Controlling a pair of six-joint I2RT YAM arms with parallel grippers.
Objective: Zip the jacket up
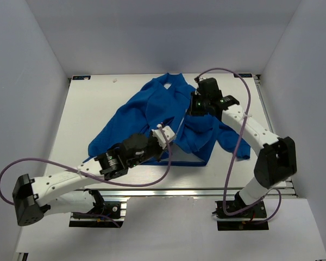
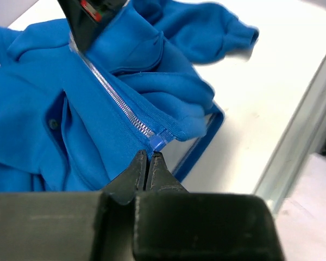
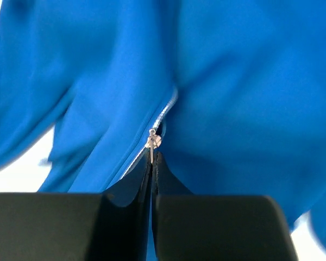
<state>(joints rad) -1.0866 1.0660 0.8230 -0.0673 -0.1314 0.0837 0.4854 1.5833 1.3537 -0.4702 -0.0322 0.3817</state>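
Note:
The royal-blue jacket lies crumpled on the white table, collar toward the far side. Its pale grey zipper runs diagonally in the left wrist view and is closed along the stretch I see. My left gripper is shut, its tips pinching the blue bottom end of the zipper at the hem. My right gripper is higher up the front, shut on the metal zipper pull. Its tips sit just below the slider. It also shows in the left wrist view.
The white table is walled in by white panels at left, back and right. A metal rail runs along its near edge. One sleeve spreads toward the right arm. Purple cables loop from both arms.

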